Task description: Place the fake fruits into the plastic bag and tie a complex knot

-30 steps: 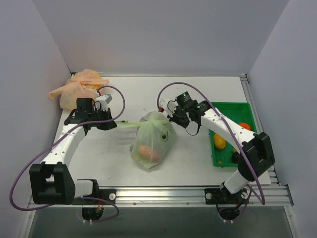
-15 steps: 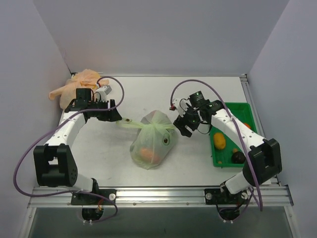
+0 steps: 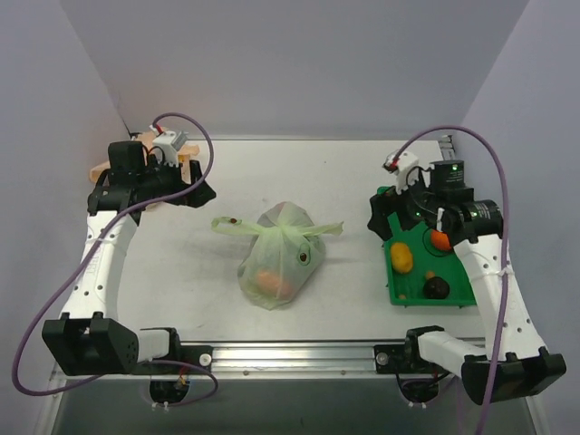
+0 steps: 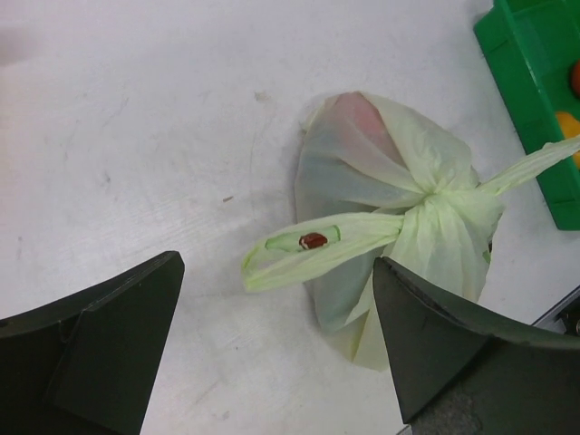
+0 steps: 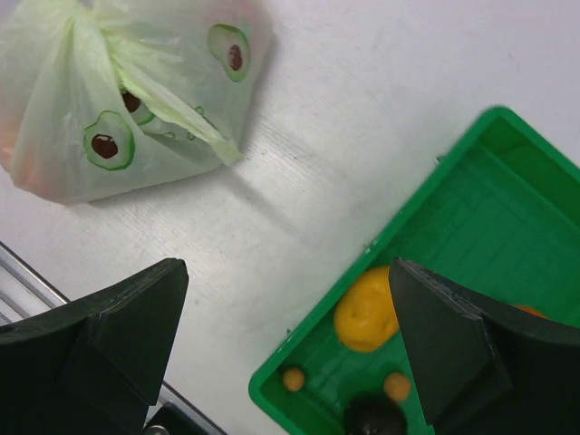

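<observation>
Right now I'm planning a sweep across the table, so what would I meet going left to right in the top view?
left gripper → bag → tray

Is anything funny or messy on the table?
Yes. The thin pale green plastic bag lies knotted shut in the middle of the table, yet a yellow fruit, an orange one and a dark one sit outside it, in the green plastic tray on the right. Nothing looks spilled or broken.
</observation>
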Robot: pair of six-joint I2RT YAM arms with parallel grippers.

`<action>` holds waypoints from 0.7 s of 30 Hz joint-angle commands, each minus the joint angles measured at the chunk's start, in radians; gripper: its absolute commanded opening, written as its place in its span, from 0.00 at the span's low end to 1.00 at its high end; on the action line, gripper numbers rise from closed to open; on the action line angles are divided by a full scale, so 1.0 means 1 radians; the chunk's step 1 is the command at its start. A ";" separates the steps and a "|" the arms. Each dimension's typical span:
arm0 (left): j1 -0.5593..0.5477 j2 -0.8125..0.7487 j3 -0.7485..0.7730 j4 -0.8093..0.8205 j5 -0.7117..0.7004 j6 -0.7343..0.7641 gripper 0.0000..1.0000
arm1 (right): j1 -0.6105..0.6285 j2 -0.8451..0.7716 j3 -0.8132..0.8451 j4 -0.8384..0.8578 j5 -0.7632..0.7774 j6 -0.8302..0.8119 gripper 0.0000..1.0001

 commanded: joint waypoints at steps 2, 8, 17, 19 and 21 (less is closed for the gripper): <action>0.010 -0.068 -0.010 -0.175 -0.092 -0.010 0.97 | -0.136 -0.024 -0.022 -0.139 -0.024 0.153 1.00; 0.010 -0.171 -0.137 -0.224 -0.129 0.052 0.97 | -0.216 -0.061 -0.177 -0.160 -0.005 0.309 1.00; 0.010 -0.216 -0.240 -0.191 -0.131 0.055 0.98 | -0.216 -0.124 -0.324 -0.064 -0.096 0.411 1.00; 0.008 -0.226 -0.275 -0.180 -0.135 0.046 0.98 | -0.216 -0.125 -0.335 -0.047 -0.109 0.418 1.00; 0.005 -0.228 -0.296 -0.160 -0.153 0.029 0.97 | -0.216 -0.131 -0.337 -0.045 -0.105 0.417 1.00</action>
